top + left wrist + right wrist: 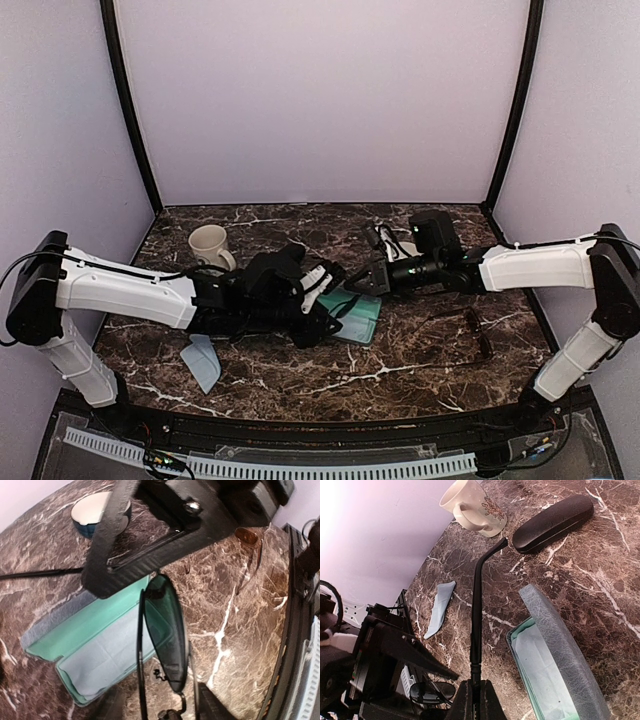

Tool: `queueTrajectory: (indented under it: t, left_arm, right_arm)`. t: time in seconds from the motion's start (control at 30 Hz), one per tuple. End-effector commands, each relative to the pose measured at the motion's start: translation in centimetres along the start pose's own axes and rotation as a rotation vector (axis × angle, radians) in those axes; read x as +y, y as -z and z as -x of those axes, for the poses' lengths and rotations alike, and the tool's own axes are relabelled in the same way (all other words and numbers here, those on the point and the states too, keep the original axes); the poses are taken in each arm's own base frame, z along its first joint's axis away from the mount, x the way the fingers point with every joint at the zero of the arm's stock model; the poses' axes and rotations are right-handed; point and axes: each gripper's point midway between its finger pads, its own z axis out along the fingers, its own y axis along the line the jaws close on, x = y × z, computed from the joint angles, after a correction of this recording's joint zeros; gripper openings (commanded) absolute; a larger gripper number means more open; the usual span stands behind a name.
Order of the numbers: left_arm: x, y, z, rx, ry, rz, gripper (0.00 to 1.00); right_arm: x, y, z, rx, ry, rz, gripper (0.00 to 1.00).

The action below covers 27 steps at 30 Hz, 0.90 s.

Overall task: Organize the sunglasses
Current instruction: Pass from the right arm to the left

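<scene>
One pair of sunglasses (167, 630) hangs in the air over the open blue-grey case (362, 320), held by my right gripper. My left gripper (157, 707) is opening around its front frame, the green-tinted lens standing edge-up between the fingers. My right gripper (475, 690) is shut on one temple arm (476, 610) near the hinge, and the arm's curved tip points away. The two grippers meet at mid-table in the top view, left gripper (322, 292) and right gripper (362, 280). A second pair of sunglasses (472, 325) lies on the marble to the right, arms unfolded.
The case's teal lining (95, 640) holds a pale cloth. A closed black glasses case (552, 522) lies beyond it, next to a white mug (208, 245). A light blue cloth (203, 362) lies near the front left edge.
</scene>
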Motion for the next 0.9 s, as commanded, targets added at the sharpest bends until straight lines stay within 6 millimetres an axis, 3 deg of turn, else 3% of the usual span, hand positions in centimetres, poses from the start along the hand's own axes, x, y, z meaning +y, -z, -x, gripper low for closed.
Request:
queueTrajectory:
  t: [0.0, 0.17, 0.33, 0.5, 0.73, 0.87]
  left_arm:
    - [0.0, 1.6, 0.6, -0.020, 0.020, 0.000, 0.63]
    - [-0.2, 3.1, -0.6, -0.020, 0.029, -0.026, 0.84]
    - [-0.2, 4.7, -2.6, 0.006, 0.042, -0.047, 0.86]
    - [-0.2, 5.4, -4.3, 0.040, 0.024, -0.054, 0.79]
    - [-0.6, 4.4, -5.5, 0.094, -0.036, -0.079, 0.58]
    - [-0.6, 3.8, -5.7, 0.107, -0.052, -0.080, 0.53]
  right_arm:
    - [0.1, 0.0, 0.4, -0.022, 0.019, 0.007, 0.00]
    - [0.0, 0.4, 0.5, -0.027, 0.020, -0.002, 0.00]
    - [-0.1, 0.5, 0.5, -0.026, 0.021, -0.006, 0.00]
    - [-0.1, 0.5, 0.6, -0.026, 0.022, -0.008, 0.00]
    - [0.0, 0.6, 0.9, -0.028, 0.022, -0.010, 0.00]
    - [0.0, 0.6, 0.9, -0.027, 0.019, -0.010, 0.00]
